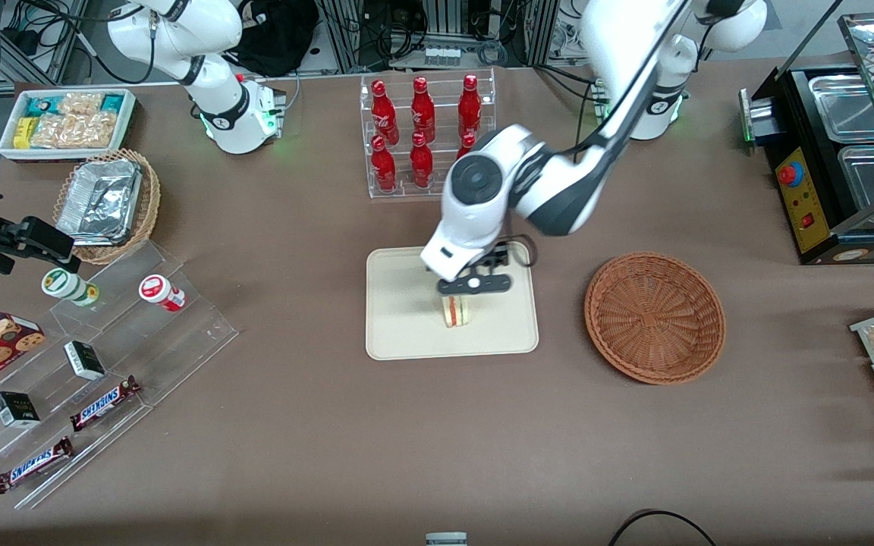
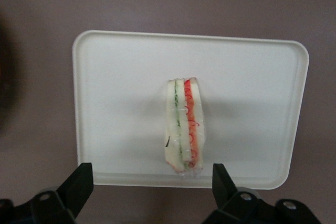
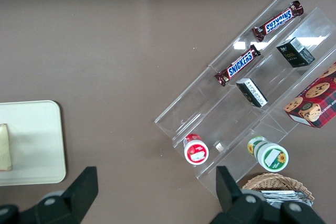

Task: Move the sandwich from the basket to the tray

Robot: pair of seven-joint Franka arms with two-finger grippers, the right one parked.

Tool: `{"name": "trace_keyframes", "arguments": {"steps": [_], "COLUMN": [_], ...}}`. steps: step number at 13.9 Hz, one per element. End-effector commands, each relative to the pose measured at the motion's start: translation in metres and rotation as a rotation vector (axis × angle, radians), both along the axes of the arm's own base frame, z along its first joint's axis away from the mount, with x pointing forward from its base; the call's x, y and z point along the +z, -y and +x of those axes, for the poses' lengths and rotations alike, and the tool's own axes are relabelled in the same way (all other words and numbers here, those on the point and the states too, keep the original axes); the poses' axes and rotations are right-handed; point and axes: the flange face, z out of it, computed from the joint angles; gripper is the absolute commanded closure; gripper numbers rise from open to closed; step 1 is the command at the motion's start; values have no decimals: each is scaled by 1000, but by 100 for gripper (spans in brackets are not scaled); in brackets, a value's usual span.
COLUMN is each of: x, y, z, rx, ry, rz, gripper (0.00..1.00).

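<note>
The sandwich (image 1: 455,311) stands on edge on the cream tray (image 1: 407,318), white bread with green and orange-red layers. In the left wrist view the sandwich (image 2: 184,129) rests near the tray's (image 2: 115,87) middle. My left gripper (image 1: 471,292) is high above it, open, its black fingers (image 2: 79,184) spread wide with nothing between them; the gripper (image 2: 152,174) is clear of the sandwich. The reddish-brown wicker basket (image 1: 655,316) lies beside the tray toward the working arm's end, with nothing in it. The right wrist view catches the tray's edge (image 3: 31,140) and a sliver of sandwich (image 3: 4,148).
A clear rack of red cola bottles (image 1: 423,133) stands farther from the front camera than the tray. Acrylic steps with snack bars and cups (image 1: 95,356), a lighter wicker basket with foil trays (image 1: 107,203) and a white snack bin (image 1: 69,121) lie toward the parked arm's end. A black warmer (image 1: 847,152) sits toward the working arm's end.
</note>
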Motion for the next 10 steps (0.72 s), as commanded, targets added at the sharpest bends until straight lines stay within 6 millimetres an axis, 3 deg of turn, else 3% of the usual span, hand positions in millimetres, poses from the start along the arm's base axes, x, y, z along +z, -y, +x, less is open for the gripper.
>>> {"name": "trace_keyframes", "arguments": {"steps": [1, 5, 8, 10], "x": [75, 145, 169, 178], "y": [-64, -175, -249, -277], "z": [8, 20, 24, 24], "rx": [89, 149, 121, 98], "ry": [8, -41, -93, -107], "rz": [25, 74, 94, 93], "gripper": [0, 0, 0, 0]}}
